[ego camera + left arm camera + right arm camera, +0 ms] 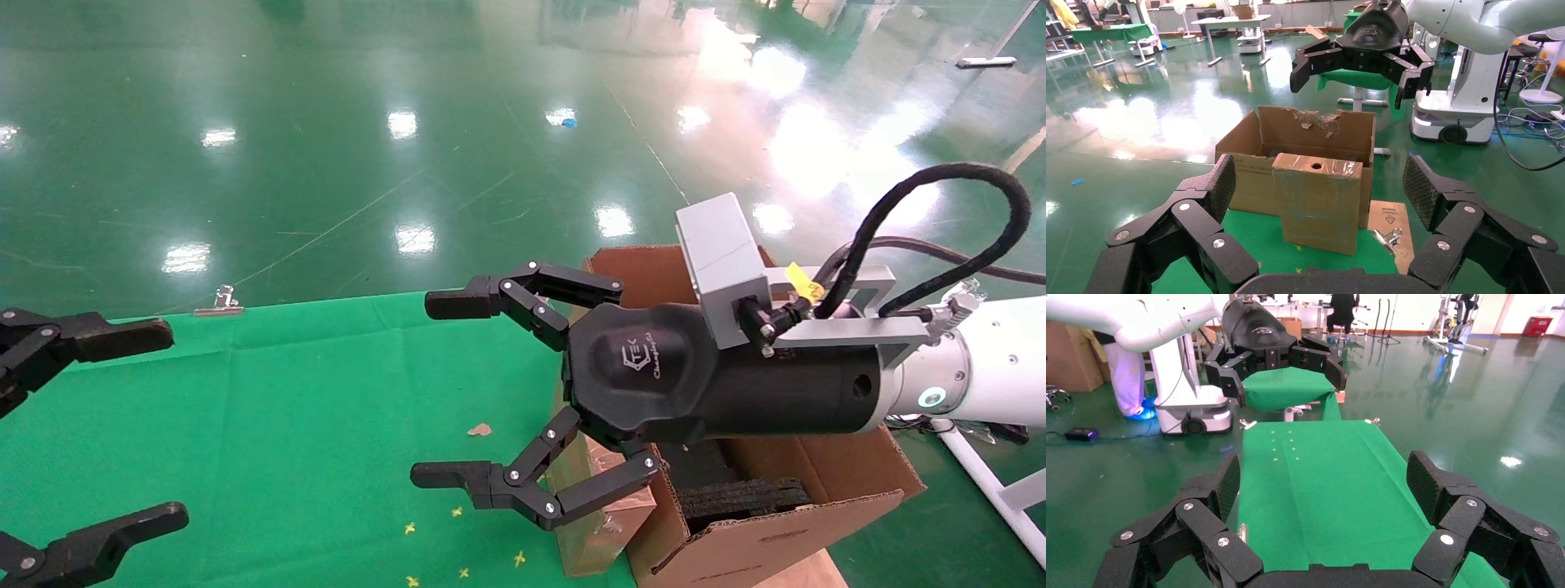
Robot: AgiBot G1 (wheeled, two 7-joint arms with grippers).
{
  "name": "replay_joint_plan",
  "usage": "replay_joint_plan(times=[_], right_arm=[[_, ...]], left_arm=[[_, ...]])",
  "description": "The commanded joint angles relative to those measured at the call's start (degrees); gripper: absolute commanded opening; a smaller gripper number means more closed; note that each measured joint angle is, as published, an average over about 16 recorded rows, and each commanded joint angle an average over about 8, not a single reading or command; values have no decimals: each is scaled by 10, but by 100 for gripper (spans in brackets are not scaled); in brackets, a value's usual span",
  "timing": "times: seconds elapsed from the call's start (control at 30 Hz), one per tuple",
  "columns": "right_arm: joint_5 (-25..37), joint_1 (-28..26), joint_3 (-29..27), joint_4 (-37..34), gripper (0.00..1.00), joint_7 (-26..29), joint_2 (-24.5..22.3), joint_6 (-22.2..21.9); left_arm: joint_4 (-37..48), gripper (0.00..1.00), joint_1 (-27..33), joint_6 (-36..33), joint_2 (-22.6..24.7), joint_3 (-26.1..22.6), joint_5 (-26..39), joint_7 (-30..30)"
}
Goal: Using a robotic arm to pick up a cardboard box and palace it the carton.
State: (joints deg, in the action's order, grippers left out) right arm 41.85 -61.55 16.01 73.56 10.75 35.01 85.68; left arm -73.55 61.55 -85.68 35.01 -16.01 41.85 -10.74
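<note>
1. The bench [327, 392], draped in green cloth, is the reference for everything below.
2. The carton [801, 490] stands at the bench's right end, flaps upright, one edge torn ragged, with black foam padding [744, 494] inside.
3. The robotic arm [981, 367], the right one, reaches over the carton toward the bench's middle. Its right gripper [458, 392] hangs above the cloth, jaws spread wide and holding nothing.
4. The left gripper [122, 425] sits at the bench's left edge, jaws likewise splayed apart and empty.
5. The cardboard box [1318, 202], glossy with tape, stands upright on the bench's right end, against the carton's outer wall, a round hole in its top face.
6. A metal binder clip [219, 302] lies at the bench's far edge.
</note>
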Motion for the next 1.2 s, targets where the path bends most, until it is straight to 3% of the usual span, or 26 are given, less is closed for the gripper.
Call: replay_joint_plan(times=[0.03, 0.43, 0.57, 0.77, 1.0, 1.2], right_arm=[[0, 0, 0, 0, 100, 0, 0, 0], [2, 0, 1, 1, 100, 1, 0, 0], [29, -10, 14, 12, 100, 14, -3, -2], [152, -78, 79, 38, 100, 68, 13, 8], [327, -203, 207, 42, 100, 128, 79, 41], [417, -294, 315, 42, 100, 174, 117, 46]], left_arm=[[0, 100, 0, 0, 0, 0, 0, 0], [0, 100, 0, 0, 0, 0, 0, 0], [0, 100, 0, 0, 0, 0, 0, 0], [0, 100, 0, 0, 0, 0, 0, 0], [1, 100, 0, 0, 0, -1, 0, 1], [1, 100, 0, 0, 0, -1, -1, 1]])
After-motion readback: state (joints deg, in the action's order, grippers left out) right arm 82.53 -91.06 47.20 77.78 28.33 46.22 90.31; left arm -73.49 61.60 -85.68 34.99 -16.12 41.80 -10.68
